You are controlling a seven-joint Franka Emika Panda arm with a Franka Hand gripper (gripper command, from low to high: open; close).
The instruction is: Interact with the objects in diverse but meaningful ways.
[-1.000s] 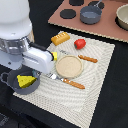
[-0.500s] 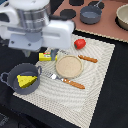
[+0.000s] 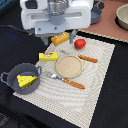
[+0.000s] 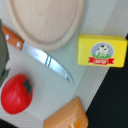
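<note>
My gripper [image 3: 59,29] hangs above the far end of the woven mat, just over the golden bread loaf [image 3: 60,38]; its fingers show below the white arm body. The red fruit [image 3: 80,43] lies to the exterior view's right of the loaf. The yellow box with red marks [image 3: 48,56] rests beside a round wooden plate [image 3: 69,66]. At the near left, a grey two-handled pot [image 3: 22,78] holds the yellow cheese wedge [image 3: 27,80]. The wrist view shows the box [image 4: 101,51], the red fruit [image 4: 16,94], the loaf [image 4: 67,117] and the plate [image 4: 47,20], with part of a finger at the left edge.
An orange-handled knife [image 3: 87,58] lies past the plate; the wrist view shows its blade [image 4: 50,62]. A second orange-handled utensil [image 3: 67,81] lies in front of the plate. The woven mat [image 3: 95,95] sits on a dark table. A bowl [image 3: 122,16] stands on the brown surface at far right.
The arm has swung from above the pot at the exterior view's left to over the loaf at the back of the mat. The pot with the cheese now shows fully.
</note>
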